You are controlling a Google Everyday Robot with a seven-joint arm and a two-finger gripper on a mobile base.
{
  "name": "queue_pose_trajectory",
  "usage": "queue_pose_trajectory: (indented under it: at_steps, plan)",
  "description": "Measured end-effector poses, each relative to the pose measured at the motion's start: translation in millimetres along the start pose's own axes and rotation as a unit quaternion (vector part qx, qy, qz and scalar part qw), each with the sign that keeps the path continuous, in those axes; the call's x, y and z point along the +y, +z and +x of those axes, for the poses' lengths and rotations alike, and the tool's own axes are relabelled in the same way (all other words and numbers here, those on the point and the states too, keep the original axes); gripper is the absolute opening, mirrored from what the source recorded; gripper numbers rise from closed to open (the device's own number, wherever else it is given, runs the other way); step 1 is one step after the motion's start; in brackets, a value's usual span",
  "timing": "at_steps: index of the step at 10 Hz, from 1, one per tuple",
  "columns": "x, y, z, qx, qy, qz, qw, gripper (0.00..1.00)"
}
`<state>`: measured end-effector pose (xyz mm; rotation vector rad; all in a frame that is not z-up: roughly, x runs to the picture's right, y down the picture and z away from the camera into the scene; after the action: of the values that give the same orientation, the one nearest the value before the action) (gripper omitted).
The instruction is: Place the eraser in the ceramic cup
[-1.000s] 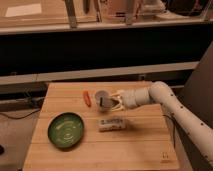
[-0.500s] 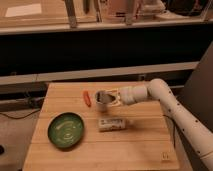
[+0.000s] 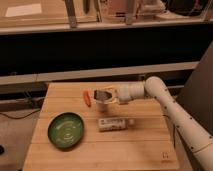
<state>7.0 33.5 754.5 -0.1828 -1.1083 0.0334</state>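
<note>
While closed, gripper (image 3: 109, 95) at cylindrical cup (image 3: 102, 105)

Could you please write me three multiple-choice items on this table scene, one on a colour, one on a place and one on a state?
1. What colour is the round plate on the wooden table?
A. Green. B. Red. C. White.
2. Where is the eraser?
A. On the plate. B. At the mouth of the ceramic cup. C. Flat on the table.
3. How is the gripper?
A. Open over the plate. B. Shut on the eraser at the cup. C. Open, resting on the table.

Answers:
1 A: the dish is plainly green.
2 B: the dark grey block sits at the white cup's rim.
3 B: the gripper pinches the block right at the cup's top.
</note>
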Motion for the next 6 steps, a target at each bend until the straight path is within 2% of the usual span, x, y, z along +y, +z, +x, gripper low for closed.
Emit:
queue_pose_trajectory:
  at_steps: [3,6]
  plan:
    - [-1.1,15.7,-3.3,-0.019,-0.004,-0.006,0.9998,0.00]
    - [-4.3,27.5,-3.4,-0.051,-0.002,-0.004,0.9987,0.00]
